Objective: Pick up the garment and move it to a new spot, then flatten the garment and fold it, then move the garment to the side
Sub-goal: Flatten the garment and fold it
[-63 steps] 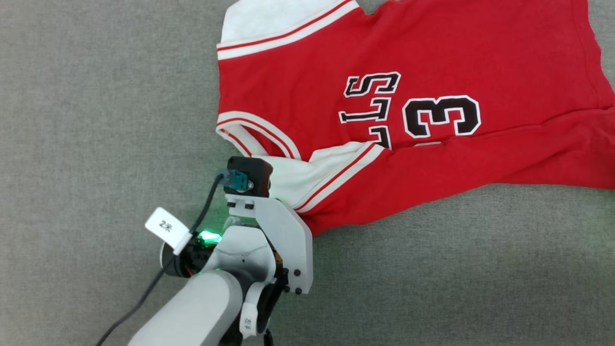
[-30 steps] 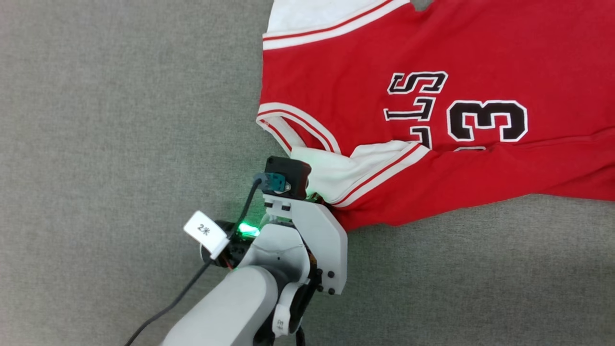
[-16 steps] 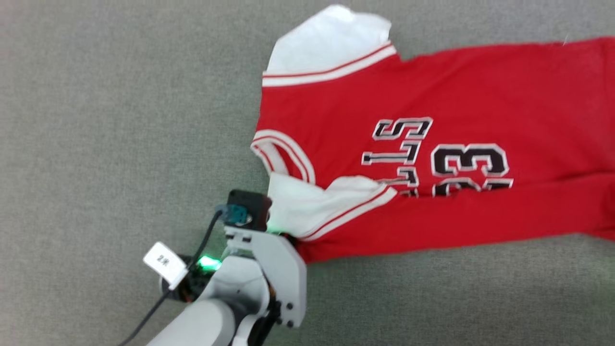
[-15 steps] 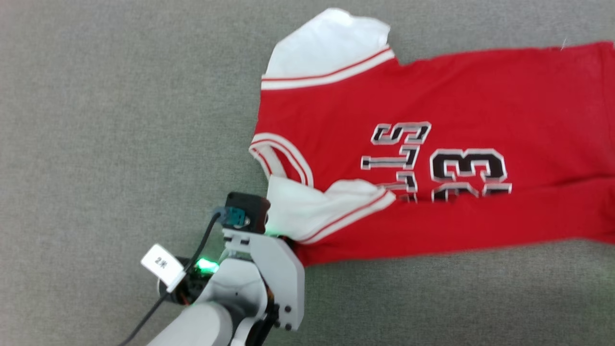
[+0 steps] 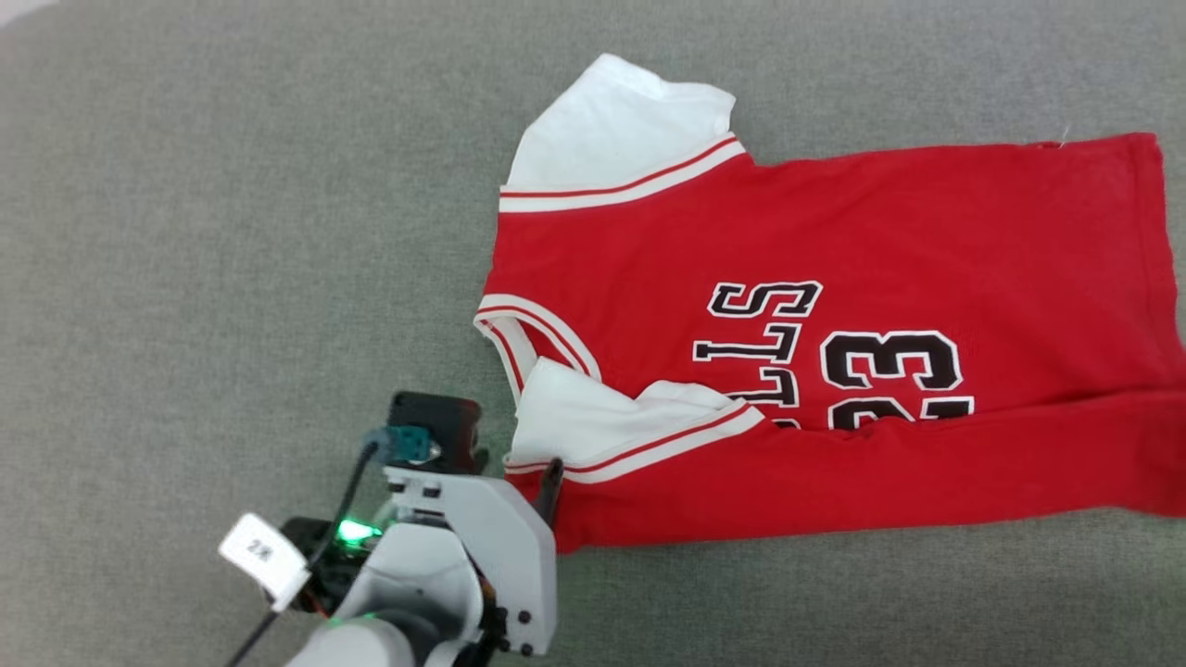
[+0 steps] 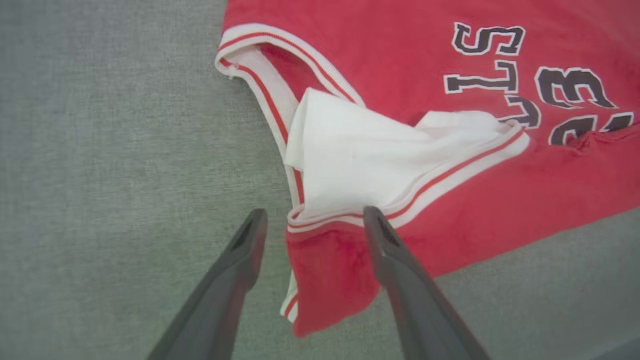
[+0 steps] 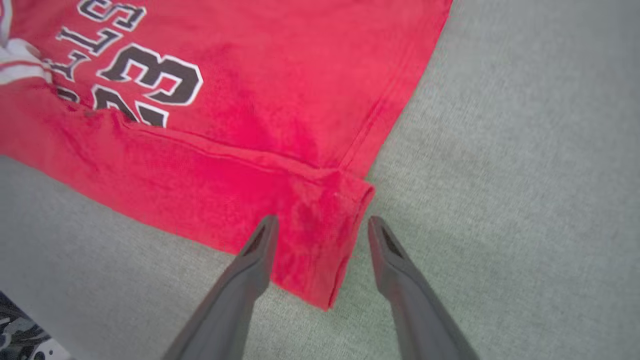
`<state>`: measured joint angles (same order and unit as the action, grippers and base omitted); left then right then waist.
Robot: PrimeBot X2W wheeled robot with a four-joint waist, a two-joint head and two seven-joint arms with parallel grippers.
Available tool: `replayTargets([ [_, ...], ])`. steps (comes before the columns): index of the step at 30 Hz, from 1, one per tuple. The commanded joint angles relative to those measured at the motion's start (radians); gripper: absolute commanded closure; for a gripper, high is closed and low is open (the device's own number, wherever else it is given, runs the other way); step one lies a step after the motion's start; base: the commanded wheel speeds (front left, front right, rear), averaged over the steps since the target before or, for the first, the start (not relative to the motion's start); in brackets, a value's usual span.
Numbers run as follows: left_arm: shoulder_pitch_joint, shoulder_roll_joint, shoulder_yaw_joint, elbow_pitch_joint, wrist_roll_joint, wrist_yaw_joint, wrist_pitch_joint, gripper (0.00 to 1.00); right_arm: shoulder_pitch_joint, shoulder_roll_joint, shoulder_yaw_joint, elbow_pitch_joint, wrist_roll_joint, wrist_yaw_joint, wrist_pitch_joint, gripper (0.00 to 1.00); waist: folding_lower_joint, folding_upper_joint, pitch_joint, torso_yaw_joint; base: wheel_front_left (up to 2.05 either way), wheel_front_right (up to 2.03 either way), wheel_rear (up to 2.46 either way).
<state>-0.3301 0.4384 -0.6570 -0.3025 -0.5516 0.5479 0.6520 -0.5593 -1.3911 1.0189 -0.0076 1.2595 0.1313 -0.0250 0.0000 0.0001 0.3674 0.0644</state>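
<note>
Garment (image 5: 834,241), near edge folded over, just released: left pincer (image 6: 314,214) and right pincer (image 7: 322,220) spread wide at its corners; first fold seemingly done.

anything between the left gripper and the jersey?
Nothing. Left wrist view: a shoulder corner of the jersey lies between the open jaws of the left gripper, on the grey surface.

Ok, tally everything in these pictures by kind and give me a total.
Garment: 1, the red jersey
Tool: 2, the left tool and the right tool, both open, each with a jersey corner between its fingers
Surface: 1, the grey surface under the jersey
Total: 4
</note>
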Motion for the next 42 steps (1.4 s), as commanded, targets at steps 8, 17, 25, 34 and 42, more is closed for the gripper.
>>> replayTargets([
  [8, -0.109, 0.067, 0.037, -0.099, 0.070, 0.007, 0.036, 0.00, -0.011, -0.034, -0.076, -0.038, -0.002, -0.001, -0.151, 0.00, 0.0000, -0.0001, -0.009, -0.021, 0.00, 0.00, 0.00],
  [17, -0.520, -0.048, 0.064, 0.176, 0.082, -0.142, -0.026, 0.00, -0.030, 0.012, -0.144, -0.150, -0.037, -0.001, -0.223, 0.00, 0.0000, -0.0001, 0.095, -0.090, 0.00, 0.00, 0.00],
  [25, -0.849, -0.085, 0.071, 0.566, 0.122, -0.225, -0.014, 0.00, -0.070, 0.077, -0.197, -0.189, -0.094, -0.001, -0.239, 0.00, 0.0000, -0.0001, 0.213, -0.194, 0.00, 0.00, 0.00],
  [34, -0.949, -0.099, 0.090, 0.800, 0.072, -0.246, 0.088, 0.00, -0.090, 0.181, -0.285, -0.177, -0.158, -0.001, -0.240, 0.00, 0.0000, -0.0001, 0.273, -0.257, 0.00, 0.00, 0.00],
  [42, -0.932, -0.081, 0.076, 0.859, 0.064, -0.205, 0.211, 0.00, -0.057, 0.185, -0.329, -0.185, -0.183, -0.001, -0.240, 0.00, 0.0000, -0.0001, 0.297, -0.256, 0.00, 0.00, 0.00],
])
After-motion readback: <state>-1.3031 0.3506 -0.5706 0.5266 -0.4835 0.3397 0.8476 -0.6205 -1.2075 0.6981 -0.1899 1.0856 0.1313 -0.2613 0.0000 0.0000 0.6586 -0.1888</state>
